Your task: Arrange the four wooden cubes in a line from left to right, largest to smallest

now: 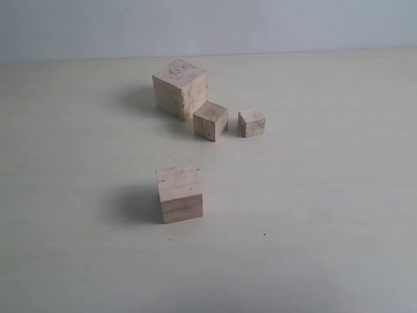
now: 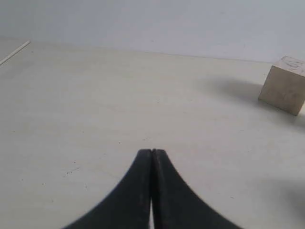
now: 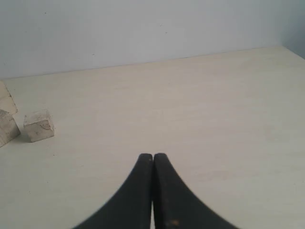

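Four pale wooden cubes stand on the table. The largest cube with dark speckles on top sits at the back. Touching its front right corner is a smaller cube, and the smallest cube stands just right of that. A second-largest cube stands alone nearer the front. Neither gripper appears in the exterior view. My left gripper is shut and empty over bare table, with the largest cube far off. My right gripper is shut and empty, the smallest cube far from it.
The table is a pale cream surface ending at a light wall behind. A thin white line lies at the table's edge in the left wrist view.
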`<state>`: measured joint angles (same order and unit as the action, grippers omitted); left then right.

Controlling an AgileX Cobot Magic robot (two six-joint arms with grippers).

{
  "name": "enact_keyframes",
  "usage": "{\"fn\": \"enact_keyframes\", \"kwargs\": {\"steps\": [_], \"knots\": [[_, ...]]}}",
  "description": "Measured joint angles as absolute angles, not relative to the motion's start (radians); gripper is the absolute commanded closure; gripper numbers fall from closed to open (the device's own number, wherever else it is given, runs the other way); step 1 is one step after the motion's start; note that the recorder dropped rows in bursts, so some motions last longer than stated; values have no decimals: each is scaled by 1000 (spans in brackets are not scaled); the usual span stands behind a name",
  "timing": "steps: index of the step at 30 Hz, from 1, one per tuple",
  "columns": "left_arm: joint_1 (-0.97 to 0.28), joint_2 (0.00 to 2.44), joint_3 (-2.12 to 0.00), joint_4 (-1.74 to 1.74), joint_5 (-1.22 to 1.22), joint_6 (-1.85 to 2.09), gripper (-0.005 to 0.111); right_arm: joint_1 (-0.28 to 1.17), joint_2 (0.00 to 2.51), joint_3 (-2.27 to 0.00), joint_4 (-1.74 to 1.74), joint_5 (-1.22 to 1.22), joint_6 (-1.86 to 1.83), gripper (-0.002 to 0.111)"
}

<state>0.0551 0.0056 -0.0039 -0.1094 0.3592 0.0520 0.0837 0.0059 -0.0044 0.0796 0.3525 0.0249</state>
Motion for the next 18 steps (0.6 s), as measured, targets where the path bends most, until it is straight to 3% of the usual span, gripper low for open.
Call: {"fn": "enact_keyframes", "kwargs": {"steps": [18], "knots": [[55, 6, -4, -109, 359, 52, 107, 84, 6, -4, 80, 336, 25, 108]]}}
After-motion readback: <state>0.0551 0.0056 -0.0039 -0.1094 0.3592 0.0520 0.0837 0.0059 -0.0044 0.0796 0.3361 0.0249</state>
